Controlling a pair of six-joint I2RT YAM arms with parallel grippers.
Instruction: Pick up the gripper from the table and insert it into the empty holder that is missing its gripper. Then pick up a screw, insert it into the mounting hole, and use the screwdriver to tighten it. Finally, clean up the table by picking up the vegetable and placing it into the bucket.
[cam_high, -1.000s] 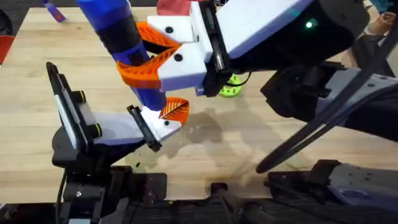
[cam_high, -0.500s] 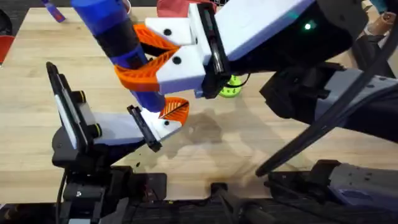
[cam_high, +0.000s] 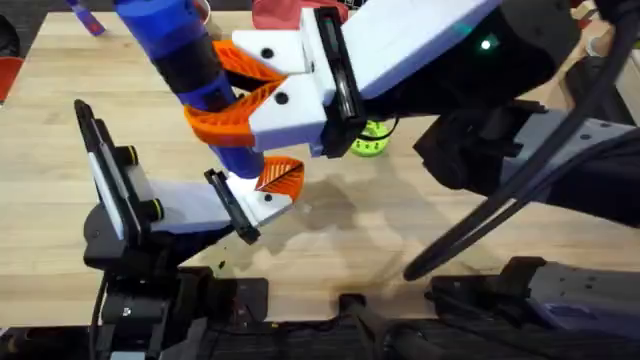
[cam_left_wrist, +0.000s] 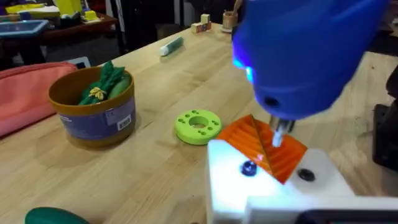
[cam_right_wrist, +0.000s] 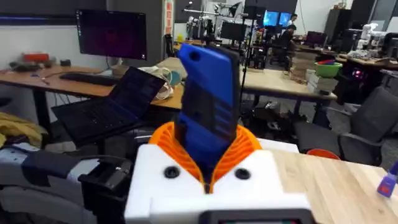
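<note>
Screwdriver (cam_high: 190, 60), blue and pen-shaped, is clamped between the orange ribbed pads of the right gripper (cam_high: 235, 85). Its long axis is tilted, with the thin tip lowered onto the white mount (cam_left_wrist: 267, 180), just beside the orange gripper (cam_left_wrist: 267, 146) seated there. The tip is seen close to a dark mounting hole (cam_left_wrist: 249, 168), apparently slightly off it. The left gripper's jaws are shut. The vegetable (cam_left_wrist: 106, 84) lies outside the bucket (cam_left_wrist: 93, 112).
</note>
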